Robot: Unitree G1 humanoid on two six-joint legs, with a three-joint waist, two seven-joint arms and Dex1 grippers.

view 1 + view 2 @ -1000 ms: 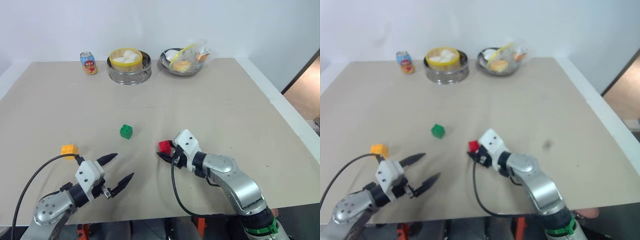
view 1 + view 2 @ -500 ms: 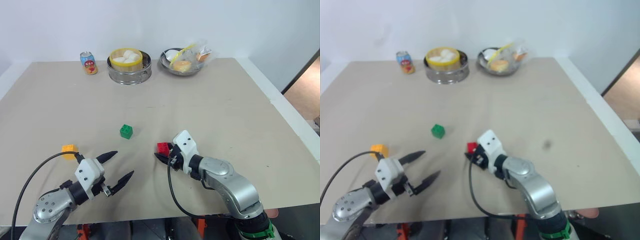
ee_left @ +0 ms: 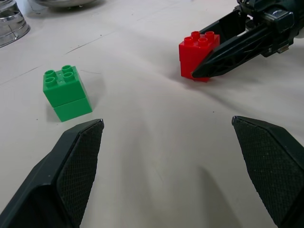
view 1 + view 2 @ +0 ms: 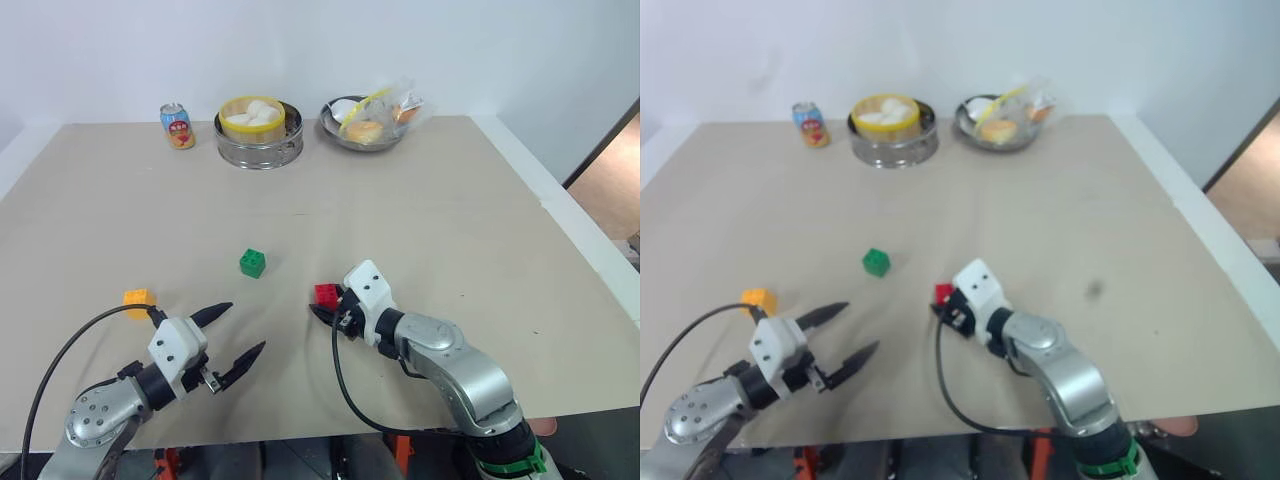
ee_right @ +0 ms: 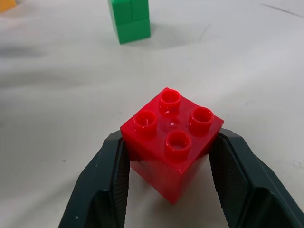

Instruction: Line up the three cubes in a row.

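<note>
My right gripper [image 4: 322,303] is shut on the red cube [image 4: 326,294], one finger on each side of it [image 5: 172,137], low at the table surface just right of the middle. The green cube [image 4: 252,263] stands free on the table, up and to the left of the red one, and appears in the left wrist view [image 3: 66,92]. Further left, the orange-yellow cube [image 4: 138,298] sits alone. My left gripper [image 4: 246,326] hovers open near the front edge, between the orange-yellow and red cubes, with nothing between its fingers [image 3: 80,156].
Along the table's far edge stand a soda can [image 4: 177,125], a metal steamer of white buns [image 4: 258,130] and a metal bowl with bagged food [image 4: 368,120]. The beige table [image 4: 430,220] ends close to my arms at the front.
The right arm's elbow has swung slightly inward. The red cube, the other cubes and the left gripper stay where they were.
</note>
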